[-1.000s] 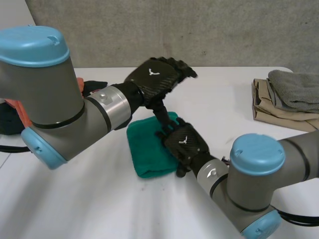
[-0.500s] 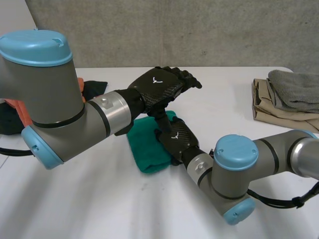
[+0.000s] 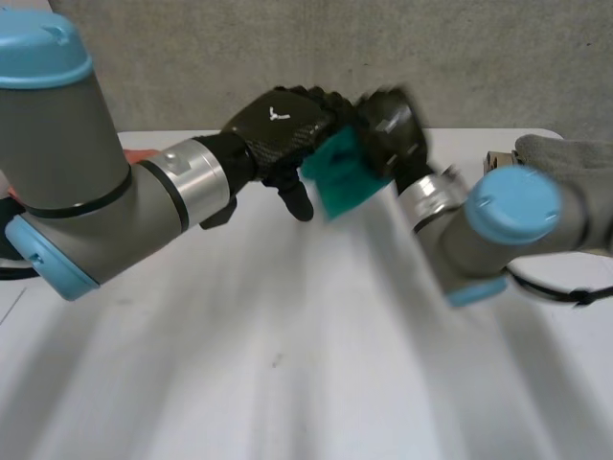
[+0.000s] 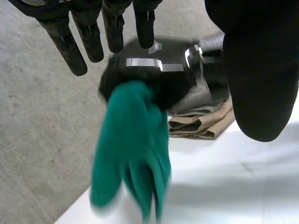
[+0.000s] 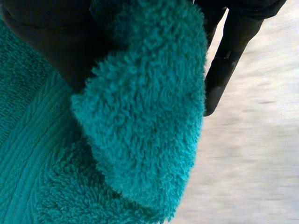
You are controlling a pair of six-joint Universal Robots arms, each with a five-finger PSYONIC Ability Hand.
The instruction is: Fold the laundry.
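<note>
Towel (image 3: pixel 337 184) clenched in right hand (image 3: pixel 391 129) above table (image 3: pixel 287 364); left hand (image 3: pixel 283 129) slack, empty, alongside.

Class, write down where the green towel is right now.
In the head view the green towel is held up off the table, near centre, gripped by the right hand and just beside the open left hand.

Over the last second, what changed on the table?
The right robot hand closed on the green towel and lifted it off the table. The left robot hand stayed open beside it; the folded pile stayed put.
</note>
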